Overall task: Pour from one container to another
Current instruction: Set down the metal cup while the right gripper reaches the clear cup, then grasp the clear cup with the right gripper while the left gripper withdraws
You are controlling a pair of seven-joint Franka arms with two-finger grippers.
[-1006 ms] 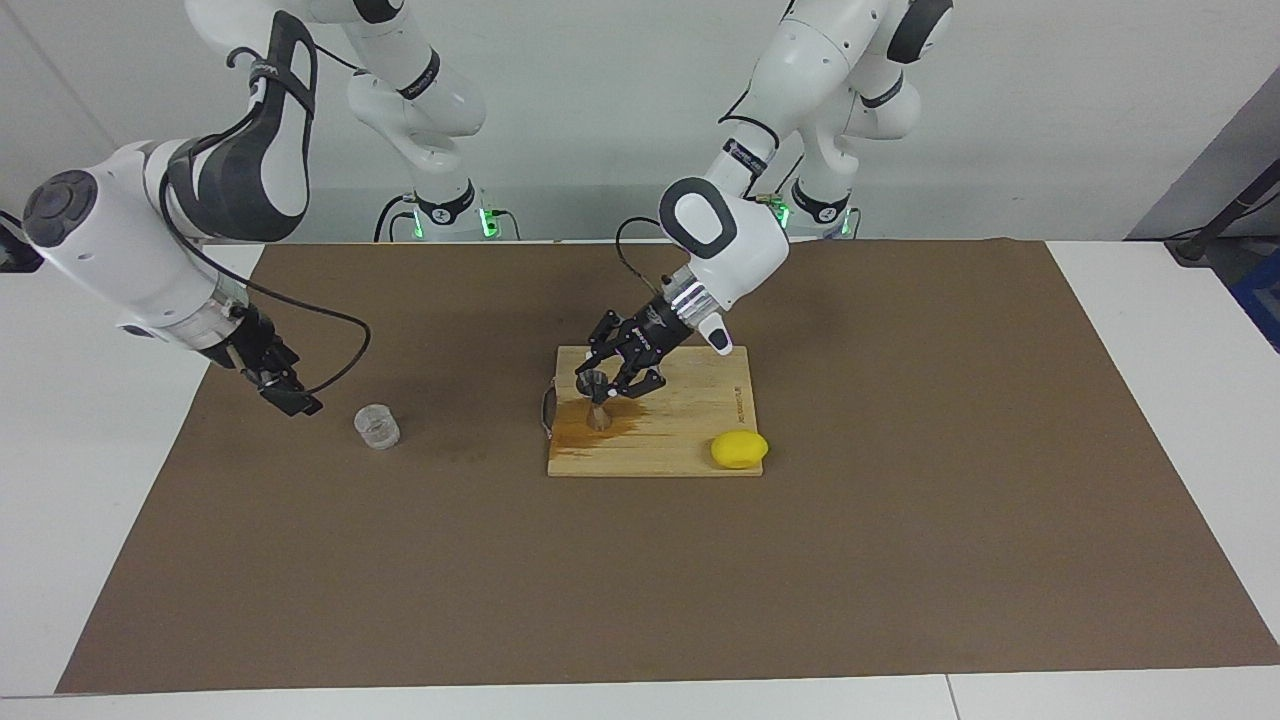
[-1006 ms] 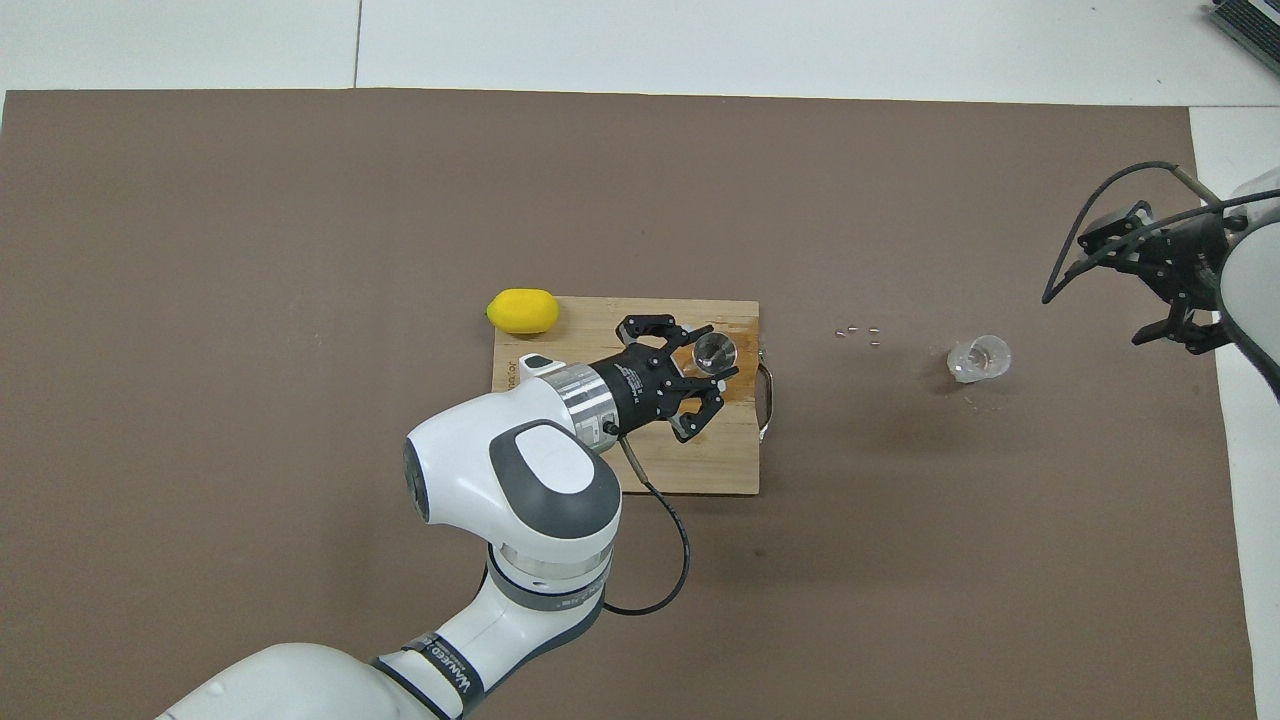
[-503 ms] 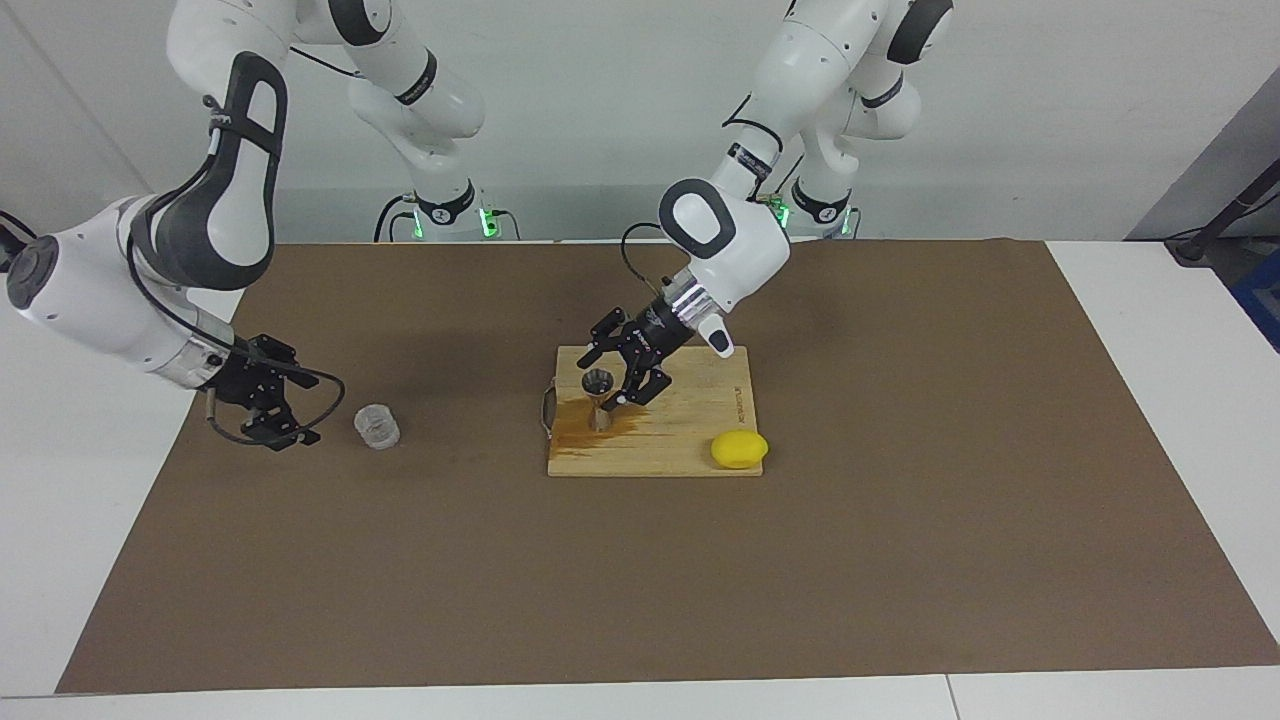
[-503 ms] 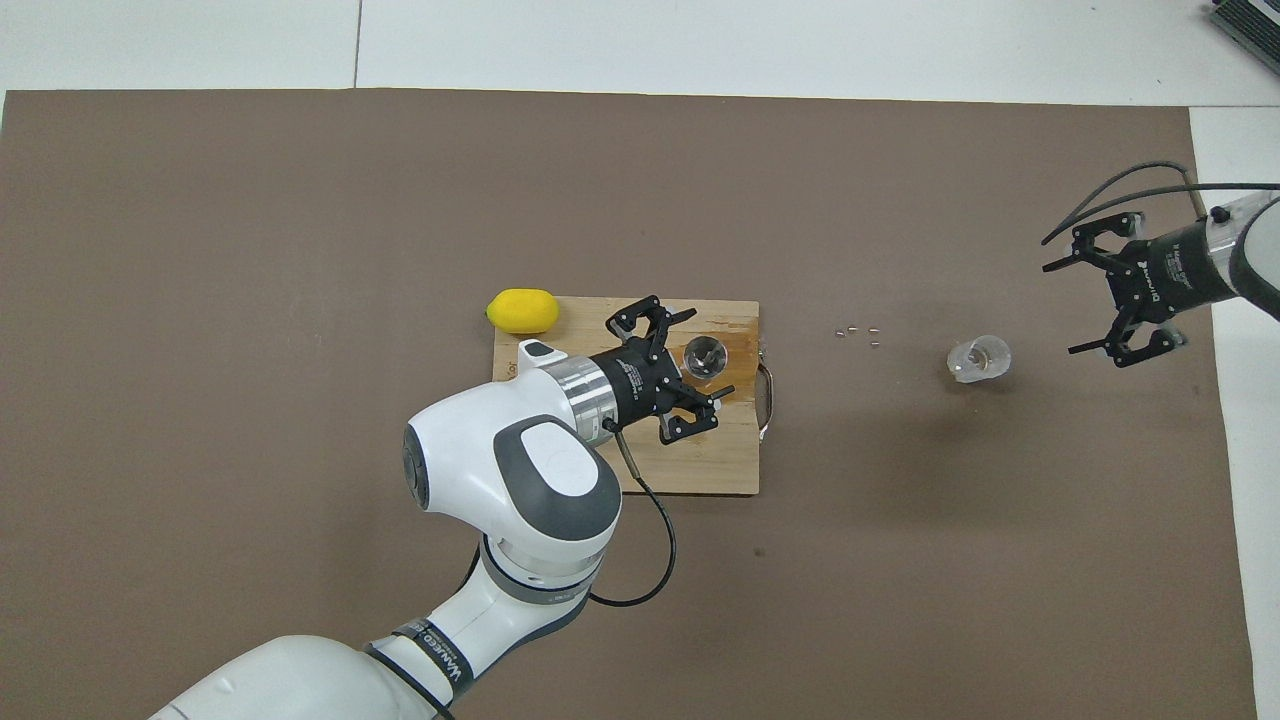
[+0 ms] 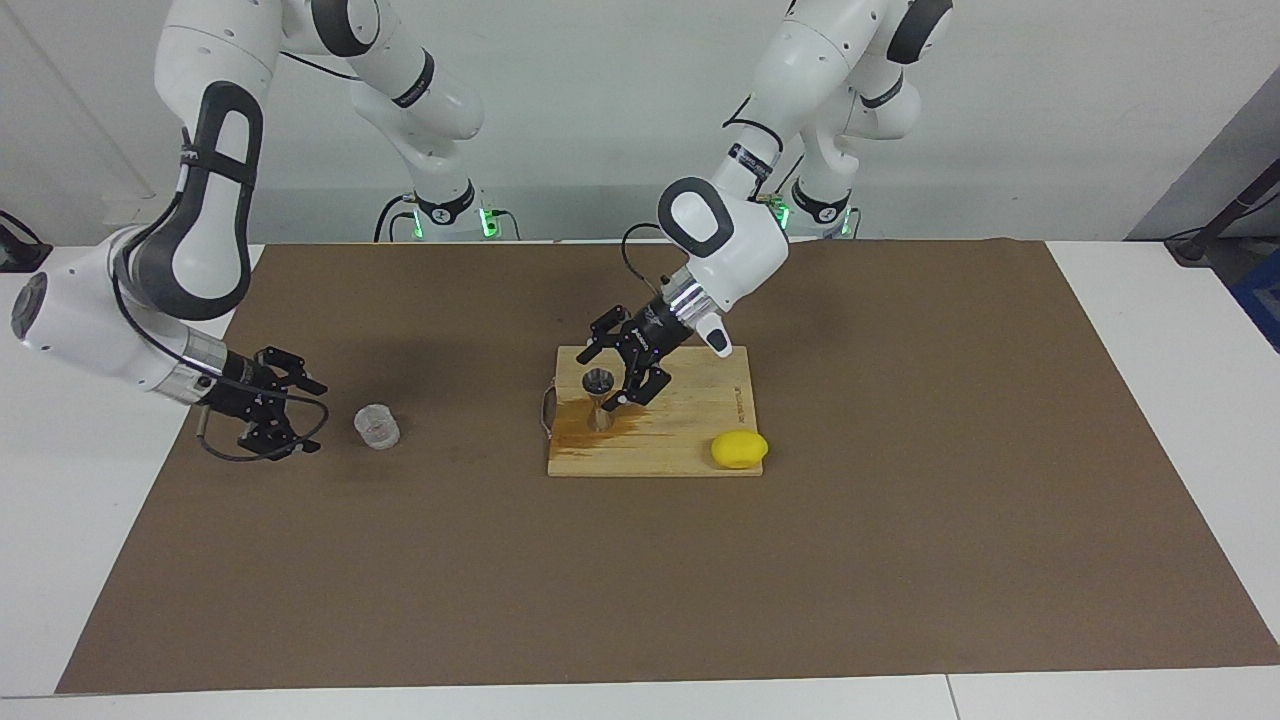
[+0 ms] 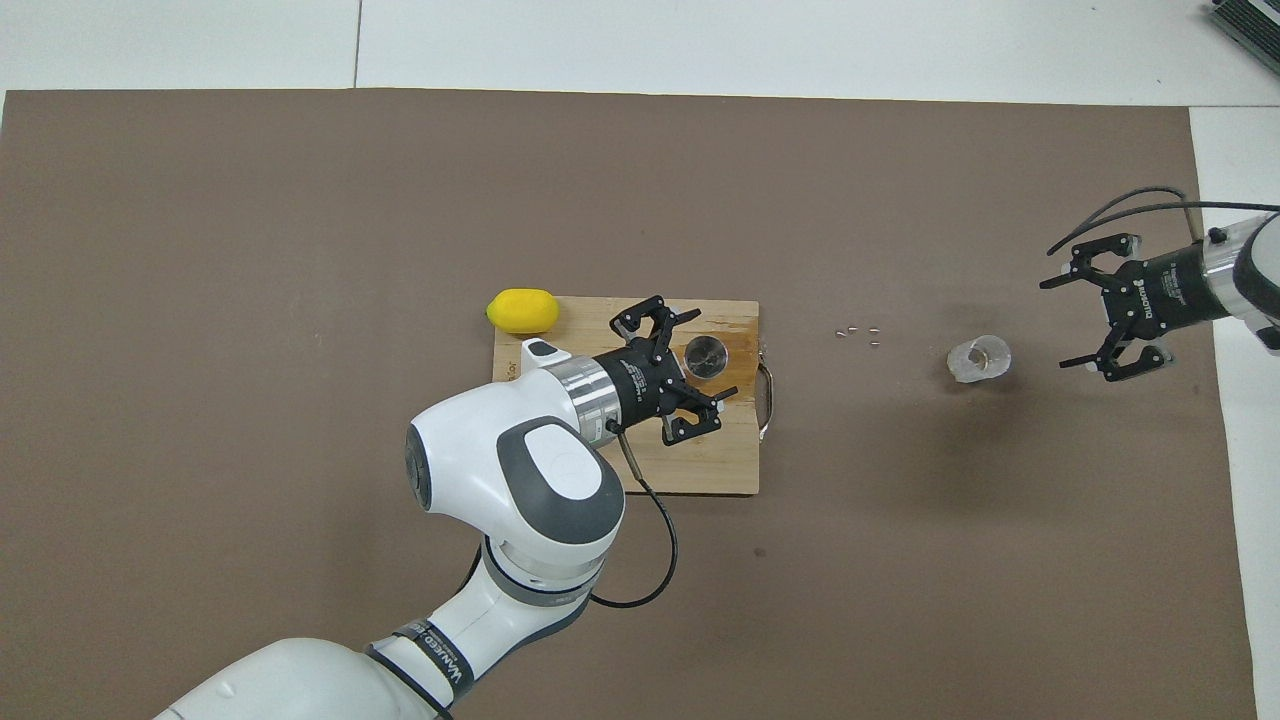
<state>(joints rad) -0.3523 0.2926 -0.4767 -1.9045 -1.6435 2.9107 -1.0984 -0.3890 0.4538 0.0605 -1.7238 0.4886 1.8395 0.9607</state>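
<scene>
The steel jigger (image 5: 598, 386) stands upright on the wooden board (image 5: 690, 440), at the board's end toward the right arm, in a brown wet stain. My left gripper (image 6: 710, 353) is open, with one finger on each side of the jigger and a gap to each. The small clear cup (image 5: 377, 426) stands on the brown mat toward the right arm's end of the table. My right gripper (image 5: 314, 417) is low beside the cup, open, pointing at it and a short way off.
A yellow lemon (image 5: 739, 449) lies at the board's corner toward the left arm's end. The board's metal handle (image 5: 546, 408) sticks out toward the cup. A few small bits (image 6: 858, 333) lie on the mat between board and cup.
My left gripper has opened and let go of the jigger, which stays upright. My right arm has come down and turned its open gripper steeply down toward the cup.
</scene>
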